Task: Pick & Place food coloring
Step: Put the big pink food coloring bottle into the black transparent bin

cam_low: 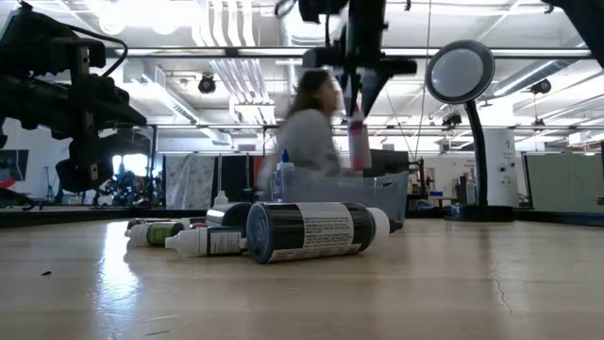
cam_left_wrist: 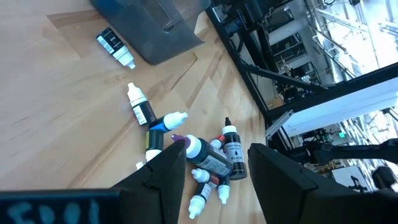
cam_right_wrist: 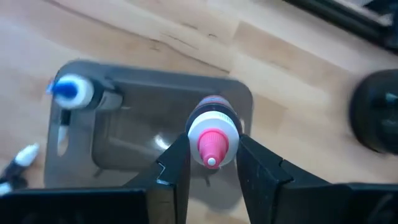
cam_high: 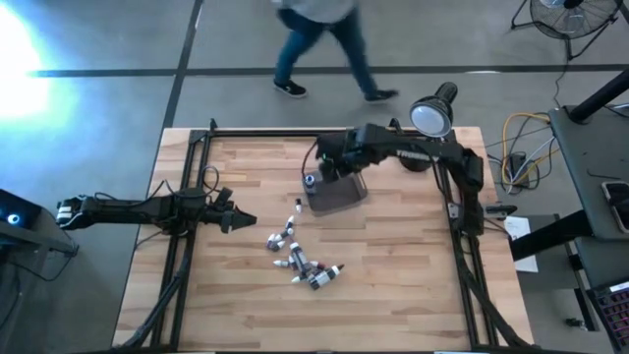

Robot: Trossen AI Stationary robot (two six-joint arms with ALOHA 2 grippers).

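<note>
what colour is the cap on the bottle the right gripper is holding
Pink, with a white collar under it: the bottle sits in the right gripper, best seen in the right wrist view.

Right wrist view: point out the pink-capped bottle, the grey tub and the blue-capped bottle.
pink-capped bottle point(cam_right_wrist: 212, 142), right wrist view, on its white collar above the pink tip.
grey tub point(cam_right_wrist: 155, 84), right wrist view, on its far rim.
blue-capped bottle point(cam_right_wrist: 69, 91), right wrist view, on its blue cap.

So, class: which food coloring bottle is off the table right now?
The pink-capped bottle, gripped in the right gripper's jaws above the grey tub; the blue-capped one is in the tub and the others lie on the table.
</note>
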